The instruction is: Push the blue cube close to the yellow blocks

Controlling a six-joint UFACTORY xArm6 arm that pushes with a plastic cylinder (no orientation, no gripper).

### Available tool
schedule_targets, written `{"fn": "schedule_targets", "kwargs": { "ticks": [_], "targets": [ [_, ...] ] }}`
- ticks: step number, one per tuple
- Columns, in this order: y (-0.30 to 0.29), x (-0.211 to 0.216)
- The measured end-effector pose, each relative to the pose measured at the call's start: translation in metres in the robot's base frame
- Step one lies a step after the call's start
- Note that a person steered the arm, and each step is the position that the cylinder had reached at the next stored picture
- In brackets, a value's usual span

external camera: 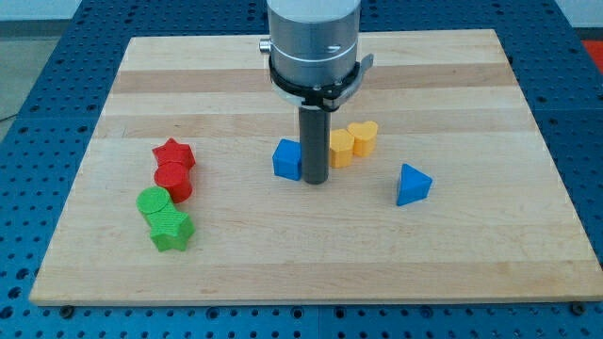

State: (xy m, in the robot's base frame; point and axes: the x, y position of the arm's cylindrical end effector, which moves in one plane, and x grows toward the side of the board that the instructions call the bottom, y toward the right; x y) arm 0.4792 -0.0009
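Note:
The blue cube (286,158) sits near the board's middle. My tip (313,179) stands right beside the cube's right side, touching or nearly touching it, between the cube and the yellow blocks. One yellow block (343,147) lies just right of the rod, partly hidden by it. A yellow heart-shaped block (364,136) touches it on its upper right. The rod hangs from the grey arm housing (313,38) at the view's top.
A blue triangular block (413,185) lies to the right. A red star (174,153) and a red cylinder (174,180) sit at the left, with a green cylinder (154,202) and a green star (171,229) below them. The wooden board (471,264) has edges all around.

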Motion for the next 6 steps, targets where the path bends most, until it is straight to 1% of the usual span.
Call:
{"fn": "schedule_targets", "kwargs": {
  "ticks": [1, 2, 3, 4, 5, 6],
  "targets": [
    [-0.031, 0.010],
    [-0.066, 0.002],
    [-0.064, -0.030],
    [-0.052, -0.037],
    [-0.070, -0.026],
    [-0.126, -0.038]
  ]
}}
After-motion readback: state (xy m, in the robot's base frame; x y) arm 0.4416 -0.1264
